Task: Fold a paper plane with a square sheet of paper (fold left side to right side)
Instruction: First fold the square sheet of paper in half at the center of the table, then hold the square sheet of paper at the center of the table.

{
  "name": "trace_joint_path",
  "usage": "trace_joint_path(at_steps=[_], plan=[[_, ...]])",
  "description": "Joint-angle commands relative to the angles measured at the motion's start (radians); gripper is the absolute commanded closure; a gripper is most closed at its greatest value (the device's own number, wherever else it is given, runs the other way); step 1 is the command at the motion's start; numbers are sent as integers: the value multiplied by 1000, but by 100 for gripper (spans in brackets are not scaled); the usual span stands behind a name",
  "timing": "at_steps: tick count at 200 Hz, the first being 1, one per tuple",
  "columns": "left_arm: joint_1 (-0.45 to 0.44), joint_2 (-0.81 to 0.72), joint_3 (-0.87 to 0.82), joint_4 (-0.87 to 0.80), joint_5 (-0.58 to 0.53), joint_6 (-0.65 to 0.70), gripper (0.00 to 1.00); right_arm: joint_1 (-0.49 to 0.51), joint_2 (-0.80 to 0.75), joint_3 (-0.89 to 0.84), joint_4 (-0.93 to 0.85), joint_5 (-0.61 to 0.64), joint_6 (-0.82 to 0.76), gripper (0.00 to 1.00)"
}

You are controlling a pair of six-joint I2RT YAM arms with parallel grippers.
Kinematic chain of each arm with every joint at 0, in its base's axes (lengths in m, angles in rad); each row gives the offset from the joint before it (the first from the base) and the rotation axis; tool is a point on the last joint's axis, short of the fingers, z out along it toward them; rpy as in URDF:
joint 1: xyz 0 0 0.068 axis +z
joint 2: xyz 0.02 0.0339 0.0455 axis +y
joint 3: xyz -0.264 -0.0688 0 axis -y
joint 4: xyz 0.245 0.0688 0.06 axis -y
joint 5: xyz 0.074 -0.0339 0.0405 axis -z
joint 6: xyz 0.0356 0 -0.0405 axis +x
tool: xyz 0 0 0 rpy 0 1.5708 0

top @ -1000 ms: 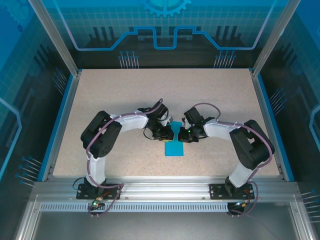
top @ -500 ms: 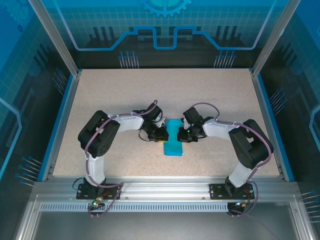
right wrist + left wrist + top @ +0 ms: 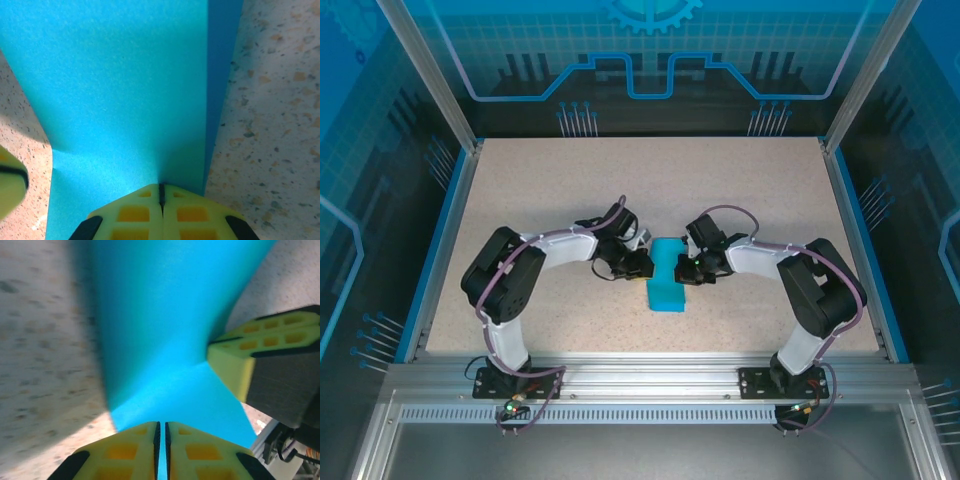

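Observation:
The square sheet of paper (image 3: 667,280) lies mid-table as a narrow teal strip, long side running away from the arms. A fold line runs along its left side. My left gripper (image 3: 640,264) rests at the strip's left edge. Its jaws (image 3: 161,440) are closed to a hairline slit with blue showing through it, and I cannot tell if paper is pinched there. My right gripper (image 3: 684,269) sits at the strip's right edge. Its jaws (image 3: 161,192) are shut, tips down on the paper (image 3: 125,85). One right fingertip (image 3: 255,355) shows in the left wrist view.
The speckled beige tabletop (image 3: 540,190) surrounds the sheet. Blue side rails (image 3: 438,250) and an aluminium frame (image 3: 650,375) at the near edge bound it. Both arms curve inward from their bases toward the table's middle.
The left arm's wrist and elbow have swung left, uncovering the far part of the strip; its tips stayed at the left edge. The right arm has barely moved.

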Motion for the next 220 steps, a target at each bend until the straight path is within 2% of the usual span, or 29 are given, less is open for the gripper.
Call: trace_joint_path(at_steps=[1, 39, 103, 163, 220], plan=[[-38, 47, 64, 34, 43, -23, 84, 17, 64, -43, -103, 55, -10, 95], [-51, 118, 86, 38, 13, -36, 83, 18, 63, -40, -104, 51, -11, 95], [-56, 134, 46, 12, -7, -36, 82, 19, 52, -33, -87, 35, -10, 95], [-59, 151, 46, -27, -45, -33, 82, -6, -71, -21, 39, -47, -28, 95], [-64, 158, 55, -31, -51, -35, 82, -23, 8, 66, 115, -98, -19, 95]])
